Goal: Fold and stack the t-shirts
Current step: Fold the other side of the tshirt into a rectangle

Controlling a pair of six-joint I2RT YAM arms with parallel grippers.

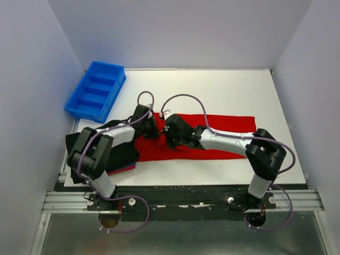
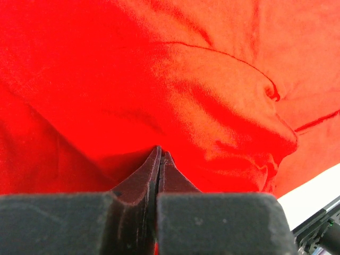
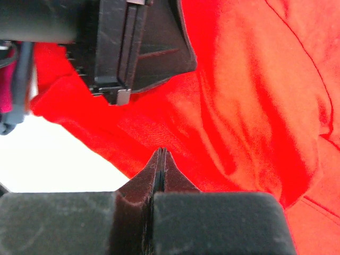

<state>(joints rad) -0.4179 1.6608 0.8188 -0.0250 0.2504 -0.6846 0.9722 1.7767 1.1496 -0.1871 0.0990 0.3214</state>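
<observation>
The bright red t-shirt point(image 1: 223, 123) lies as a long band across the middle of the table. My left gripper point(image 1: 155, 129) and right gripper point(image 1: 168, 137) sit close together at its left end. In the left wrist view the jaws point(image 2: 161, 151) are shut with their tips pinched into rumpled red cloth point(image 2: 212, 79). In the right wrist view the jaws point(image 3: 161, 150) are shut at the cloth point(image 3: 255, 95) near its edge, with the left gripper's body point(image 3: 138, 48) just beyond. Folded black point(image 1: 74, 143) and dark-red point(image 1: 125, 169) shirts lie under my left arm.
A blue plastic compartment bin point(image 1: 95, 90) stands at the back left corner. The white table point(image 1: 223, 90) shows behind the shirt and at the right. Grey walls close in the table on three sides.
</observation>
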